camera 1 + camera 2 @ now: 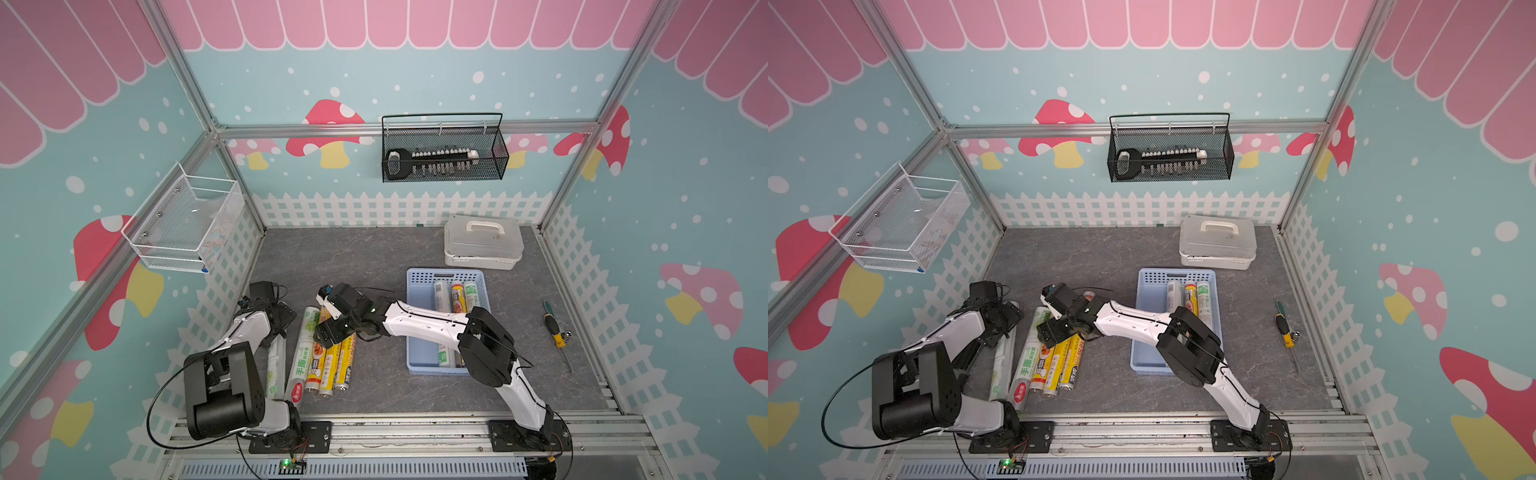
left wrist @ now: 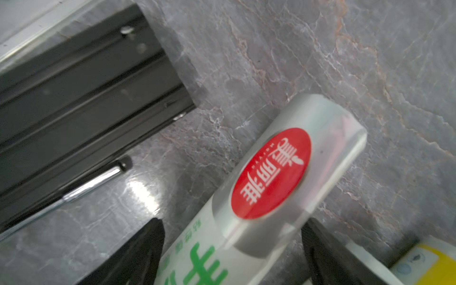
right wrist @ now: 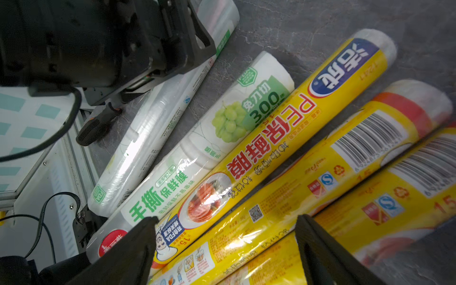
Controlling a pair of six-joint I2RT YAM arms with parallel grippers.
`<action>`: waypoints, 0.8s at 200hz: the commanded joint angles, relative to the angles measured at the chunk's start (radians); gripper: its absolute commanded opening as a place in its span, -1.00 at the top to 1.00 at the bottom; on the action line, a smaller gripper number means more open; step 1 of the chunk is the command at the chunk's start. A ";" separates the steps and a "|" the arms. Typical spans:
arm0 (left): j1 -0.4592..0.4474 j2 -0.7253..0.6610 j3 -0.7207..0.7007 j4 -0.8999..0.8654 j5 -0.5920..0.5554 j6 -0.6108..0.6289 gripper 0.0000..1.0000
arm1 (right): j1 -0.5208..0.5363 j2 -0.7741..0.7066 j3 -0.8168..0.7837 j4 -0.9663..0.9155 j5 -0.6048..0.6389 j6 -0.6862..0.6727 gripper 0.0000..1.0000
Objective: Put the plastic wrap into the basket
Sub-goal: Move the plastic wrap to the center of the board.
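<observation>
We see the right gripper (image 3: 227, 219) with jaws apart over the yellow rolls (image 3: 283, 138), low and left of centre in both top views. The left gripper (image 2: 233, 222) is also spread, and a white roll (image 2: 271, 172) shows between its jaws. Three more rolls (image 1: 457, 297) lie in the basket (image 1: 417, 324), right of centre.

Two white rolls (image 3: 217, 138) and three yellow rolls (image 3: 283, 138) lay side by side on the table (image 3: 296, 24). At the bottom edge, the right gripper (image 3: 227, 218) stood with jaws wide apart over the yellow rolls. The left arm (image 3: 98, 42) filled the upper left.
</observation>
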 commanded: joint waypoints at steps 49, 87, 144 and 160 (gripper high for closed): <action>-0.024 0.035 -0.013 -0.077 -0.057 0.048 -0.97 | -0.020 -0.054 -0.060 -0.020 0.007 -0.011 -0.86; -0.060 0.082 0.018 -0.089 -0.040 0.070 -0.76 | -0.041 -0.104 -0.115 -0.017 0.015 -0.025 -0.87; -0.189 0.146 0.090 -0.093 -0.014 0.039 -0.59 | -0.085 -0.220 -0.246 0.000 0.084 -0.014 -0.89; -0.222 0.155 0.101 -0.096 0.004 0.028 -0.59 | -0.089 -0.235 -0.264 0.001 0.081 -0.009 -0.89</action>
